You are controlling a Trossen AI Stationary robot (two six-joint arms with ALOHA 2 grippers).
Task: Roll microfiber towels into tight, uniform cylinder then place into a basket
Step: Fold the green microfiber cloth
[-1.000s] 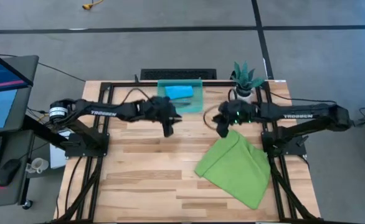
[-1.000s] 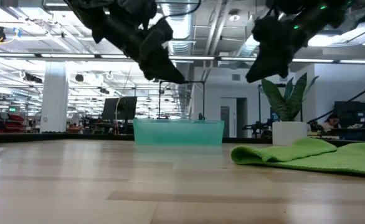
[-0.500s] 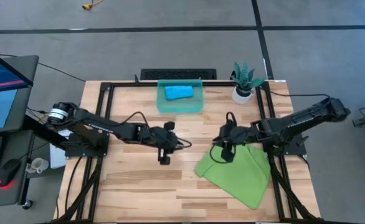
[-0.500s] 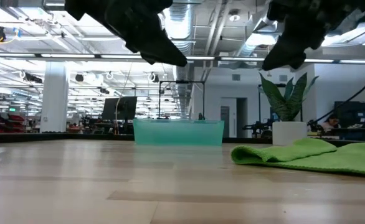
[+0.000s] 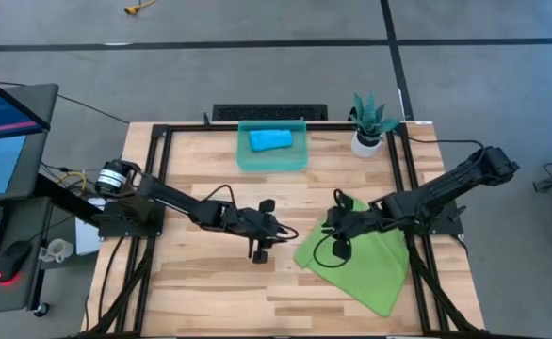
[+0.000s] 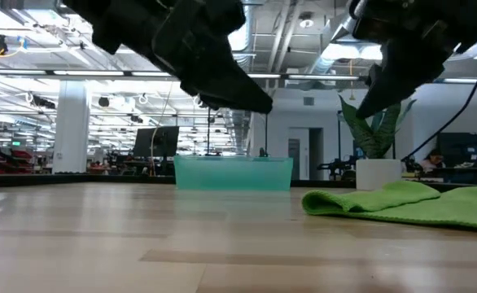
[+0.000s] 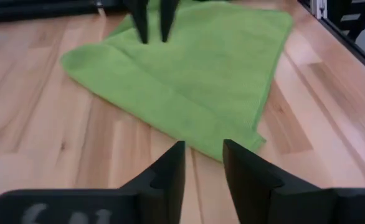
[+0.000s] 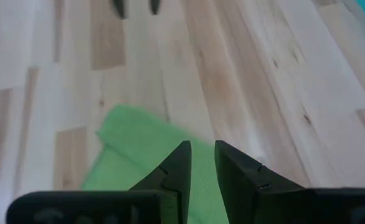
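Observation:
The lime-green towel (image 5: 359, 262) lies flat and folded on the table's right near part, also seen in the low view (image 6: 409, 202). The sky-blue towel (image 5: 269, 139) lies inside the teal basket (image 5: 300, 158) at the far edge. My left gripper (image 5: 260, 251) hovers just left of the green towel's left corner, slightly open, with nothing between its fingers (image 7: 202, 155). My right gripper (image 5: 341, 247) hovers above the green towel's left part, slightly open and holding nothing (image 8: 201, 155). Both hang clear of the table in the low view.
A white pot with a green plant (image 5: 370, 122) stands at the far right, beside the basket. Black frame rails (image 5: 417, 264) run along the table's left and right sides. Bare wood (image 5: 210, 292) lies left of and nearer than the green towel.
Both grippers have left the basket area and come toward the near edge and down. The left one has also swung right toward the green towel's left corner. The right one has come over the towel's left part. The towels have stayed put.

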